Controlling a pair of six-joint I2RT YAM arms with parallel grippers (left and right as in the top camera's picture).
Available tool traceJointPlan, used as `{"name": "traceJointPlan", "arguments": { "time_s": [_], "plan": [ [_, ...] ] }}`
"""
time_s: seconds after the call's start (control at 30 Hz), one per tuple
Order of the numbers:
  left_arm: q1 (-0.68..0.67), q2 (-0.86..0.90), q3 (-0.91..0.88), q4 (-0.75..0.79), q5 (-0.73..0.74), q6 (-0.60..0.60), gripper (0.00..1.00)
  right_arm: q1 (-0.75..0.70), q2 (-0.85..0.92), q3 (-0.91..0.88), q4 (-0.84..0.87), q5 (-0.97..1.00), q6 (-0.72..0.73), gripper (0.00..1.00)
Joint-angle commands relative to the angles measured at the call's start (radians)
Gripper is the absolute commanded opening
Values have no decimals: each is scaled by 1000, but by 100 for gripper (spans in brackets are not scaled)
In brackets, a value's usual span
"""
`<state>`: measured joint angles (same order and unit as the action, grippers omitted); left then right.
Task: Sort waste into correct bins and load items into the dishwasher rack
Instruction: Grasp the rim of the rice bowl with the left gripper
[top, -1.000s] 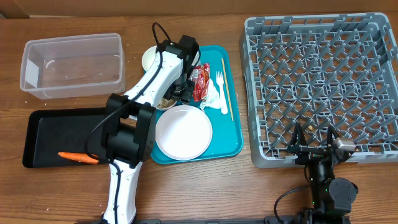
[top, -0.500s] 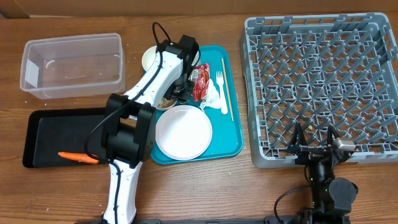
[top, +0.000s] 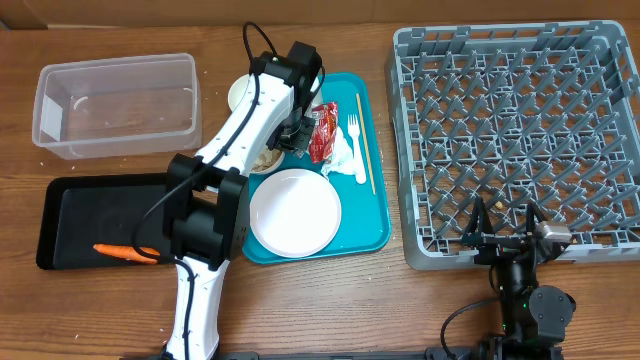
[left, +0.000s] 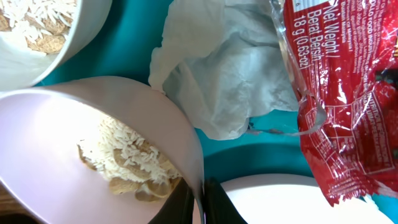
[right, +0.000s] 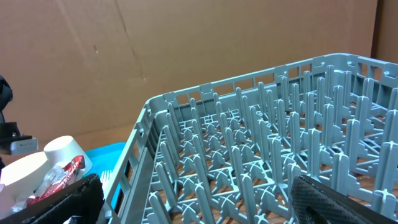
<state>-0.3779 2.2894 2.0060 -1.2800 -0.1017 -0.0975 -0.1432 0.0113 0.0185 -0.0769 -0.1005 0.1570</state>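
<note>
Left tool (left: 198, 191) is clamped on the rim of a bowl (left: 74, 155), one finger inside the rim and one outside. The bowl holds rice scraps (left: 134, 165) just beside the inner finger.

Near the tool's outer side is the edge of the plate (left: 273, 193). Just ahead of the tool lies a crumpled napkin (left: 230, 81), touching the bowl rim. The red wrapper (left: 336, 93) is ahead and off to the outer side, overlapping the napkin. A second bowl (left: 37, 31), also with rice in it, sits ahead on the inner side, close to the gripped bowl.

From overhead, everything near the left tool (top: 287, 140) sits on the teal tray (top: 372, 228). The fork (top: 352, 130) and stick (top: 366, 140) are past the wrapper on the rack side. The cup (top: 240, 92) is just beside the tool on the tub side, at the tray's edge. The clear tub (top: 117, 105) is farther out that way, on the table (top: 330, 300). The black tray (top: 70, 215) is well apart from the tool, near the arm's base, with the carrot (top: 125, 252) lying in it.

Right tool (right: 196, 186) has its jaws spread wide and grips nothing. It sits well apart from the left tool, at the near wall of the rack (right: 249, 143).
</note>
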Motion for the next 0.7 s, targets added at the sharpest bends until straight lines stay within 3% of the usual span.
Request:
{"name": "traceJointPlan", "arguments": {
  "time_s": [0.0, 0.27, 0.67],
  "plan": [
    [7, -1, 42, -5, -13, 5, 13, -3, -6, -10, 4, -6, 3, 100],
    [7, -1, 35, 2, 17, 4, 31, -3, -6, -11, 4, -6, 3, 100],
    [7, 0, -24, 28, 51, 5, 33, -3, -6, -10, 4, -6, 3, 100]
  ]
}}
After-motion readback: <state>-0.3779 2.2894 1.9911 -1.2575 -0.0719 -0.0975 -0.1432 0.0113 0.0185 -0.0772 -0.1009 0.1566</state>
